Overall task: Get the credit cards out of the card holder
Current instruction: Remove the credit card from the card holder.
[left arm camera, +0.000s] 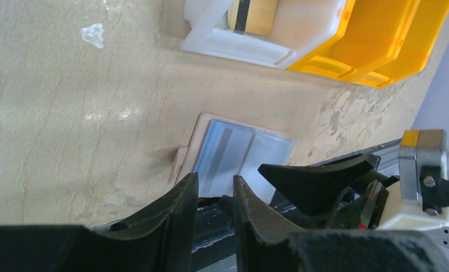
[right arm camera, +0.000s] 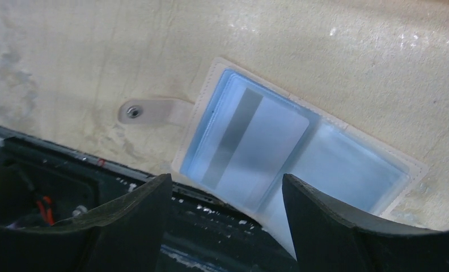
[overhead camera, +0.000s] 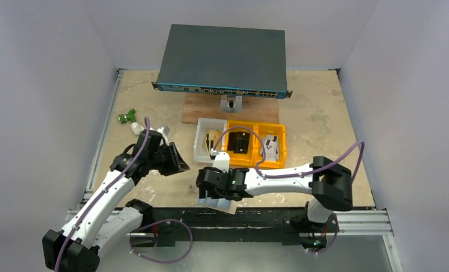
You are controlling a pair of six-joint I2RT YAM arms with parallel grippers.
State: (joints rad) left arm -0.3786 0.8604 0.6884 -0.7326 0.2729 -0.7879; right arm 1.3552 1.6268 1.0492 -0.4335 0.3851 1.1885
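Observation:
The card holder [overhead camera: 225, 207] lies open and flat at the table's near edge, pale blue side up, partly over the black rail. It shows in the left wrist view [left arm camera: 267, 153] and the right wrist view [right arm camera: 347, 164]. A card with a dark stripe [right arm camera: 250, 141] sits in its left pocket, and its tan snap tab [right arm camera: 148, 111] sticks out to the left. My right gripper [overhead camera: 214, 194] is open and empty just above the holder's near edge [right arm camera: 227, 180]. My left gripper [overhead camera: 179, 163] is to the left, its jaws a narrow gap apart and empty [left arm camera: 215, 182].
A white bin [overhead camera: 199, 141] holding a tan card and two yellow bins [overhead camera: 255, 161] stand behind the holder. A network switch [overhead camera: 222, 59] on a wooden board [overhead camera: 211, 110] is at the back. A green object [overhead camera: 127, 117] lies far left. A black rail [overhead camera: 256, 218] runs along the near edge.

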